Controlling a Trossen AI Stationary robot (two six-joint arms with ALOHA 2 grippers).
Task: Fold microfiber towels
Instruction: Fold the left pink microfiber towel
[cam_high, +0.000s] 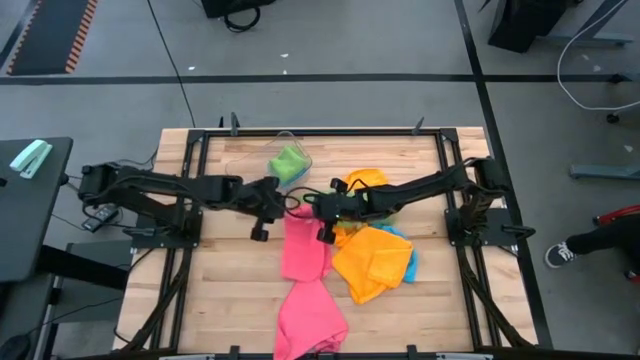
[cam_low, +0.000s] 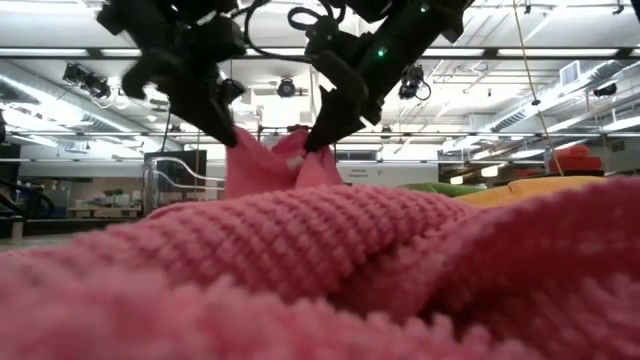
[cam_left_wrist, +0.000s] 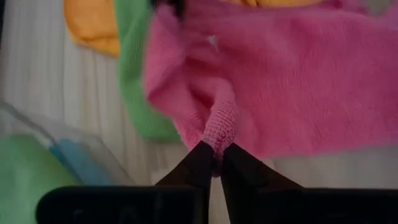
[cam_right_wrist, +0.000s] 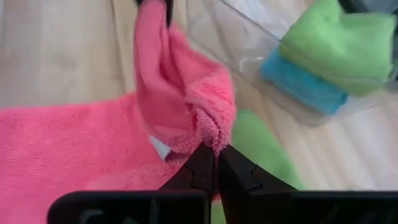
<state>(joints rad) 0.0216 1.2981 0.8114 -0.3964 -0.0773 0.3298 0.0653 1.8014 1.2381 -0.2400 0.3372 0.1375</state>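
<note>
Now | left end effector (cam_left_wrist: 214, 163) and right end effector (cam_right_wrist: 216, 163) each pinched closed on pink towel (cam_high: 303, 248) far corners | soft, limp, light: grip corners.

Pale wooden desk (cam_high: 230, 290) framed by black rails. Clear plastic tub (cam_high: 276, 150) at about twelve o'clock on the desk, tipped, perhaps on its side. Off the desk at three o'clock, a person's shoe (cam_high: 556, 255) on grey floor.

Two towels (cam_high: 305, 285) are lying in a row mid-table. A towel pile (cam_high: 375, 255) is sitting to their right. The tub (cam_high: 288, 160) is sitting behind them, holding folded towels (cam_right_wrist: 326, 53).
</note>
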